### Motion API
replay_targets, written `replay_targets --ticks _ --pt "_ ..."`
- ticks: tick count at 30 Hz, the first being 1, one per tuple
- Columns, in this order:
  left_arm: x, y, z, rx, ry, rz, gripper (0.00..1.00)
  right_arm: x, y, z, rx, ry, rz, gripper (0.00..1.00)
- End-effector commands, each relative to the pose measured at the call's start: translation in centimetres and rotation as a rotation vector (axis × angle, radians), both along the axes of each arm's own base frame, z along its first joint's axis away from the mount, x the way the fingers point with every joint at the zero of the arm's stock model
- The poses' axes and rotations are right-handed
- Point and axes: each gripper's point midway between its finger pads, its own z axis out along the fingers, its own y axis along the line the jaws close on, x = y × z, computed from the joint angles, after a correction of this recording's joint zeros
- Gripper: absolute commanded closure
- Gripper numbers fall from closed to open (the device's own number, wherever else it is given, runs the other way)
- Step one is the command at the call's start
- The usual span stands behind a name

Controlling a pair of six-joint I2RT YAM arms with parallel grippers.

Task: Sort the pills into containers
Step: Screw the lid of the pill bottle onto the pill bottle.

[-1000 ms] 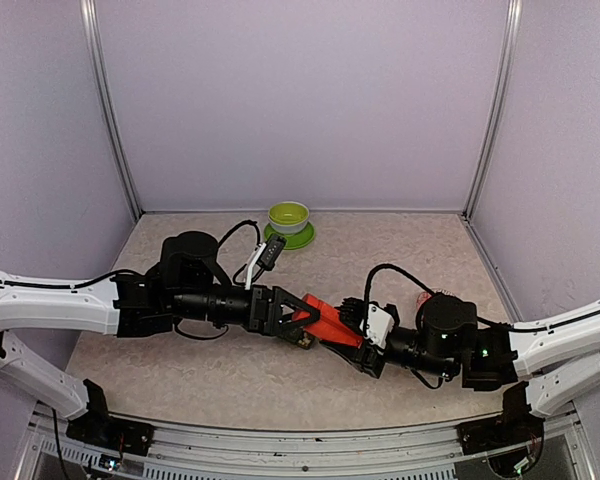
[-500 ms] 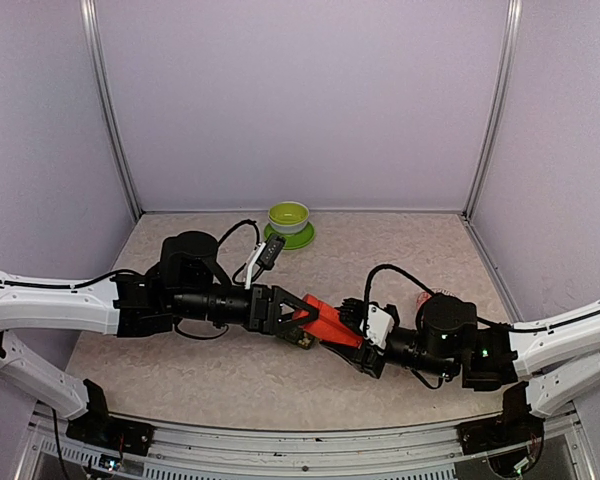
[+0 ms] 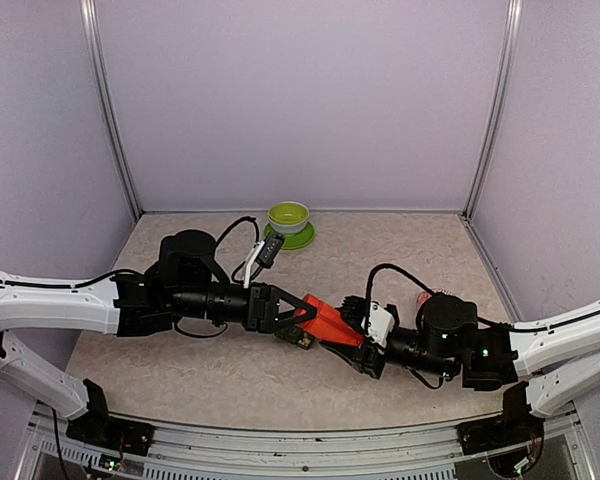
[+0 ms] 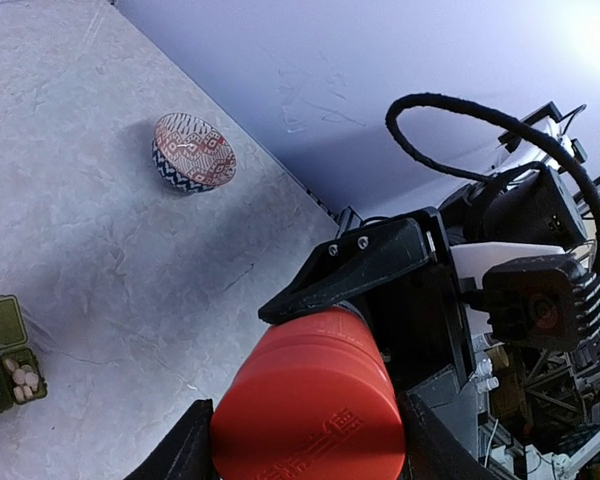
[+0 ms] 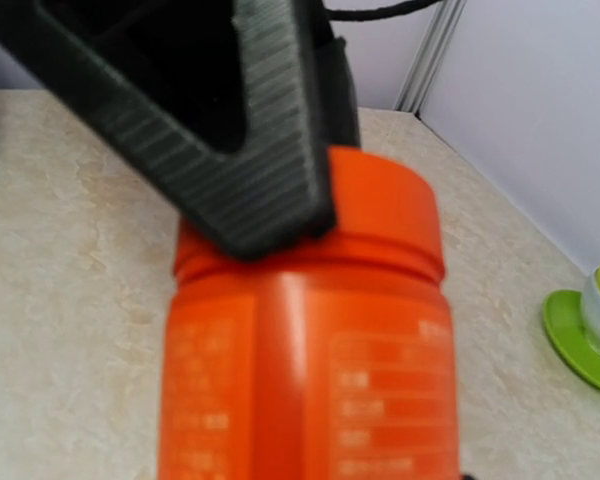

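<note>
Both my hands meet over the middle of the bench (image 3: 180,370), sharing one red bottle (image 3: 325,322) that lies tilted in the air. My left hand (image 3: 292,313) is clenched around its cap end, and my right hand (image 3: 362,345) grasps its body from the other side. The dark green pill box (image 4: 5,360) sits on the bench below, one lid open, with white pills (image 4: 22,378) inside. A patterned bowl (image 4: 193,152) stands well apart, and a lime-green bowl (image 3: 289,217) sits by the back wall.
</note>
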Motion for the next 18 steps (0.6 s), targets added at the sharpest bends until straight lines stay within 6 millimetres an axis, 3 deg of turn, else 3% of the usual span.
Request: replay_targets --ticks 1,12,18 --pt "-0.9 0.0 1.3 -0.047 -0.129 -0.077 0.54 -1.0 0.8 1.4 0.089 0.103 0.054 1.0" --pt "-3.7 0.4 2.7 -0.099 -0.233 -0.233 0.67 -3.3 0.1 3.8 0.267 0.281 0.154 0.99" --pt "-5.4 0.6 3.5 -0.134 -0.28 -0.313 0.68 -3.5 0.4 3.4 0.25 0.325 0.158 0.92"
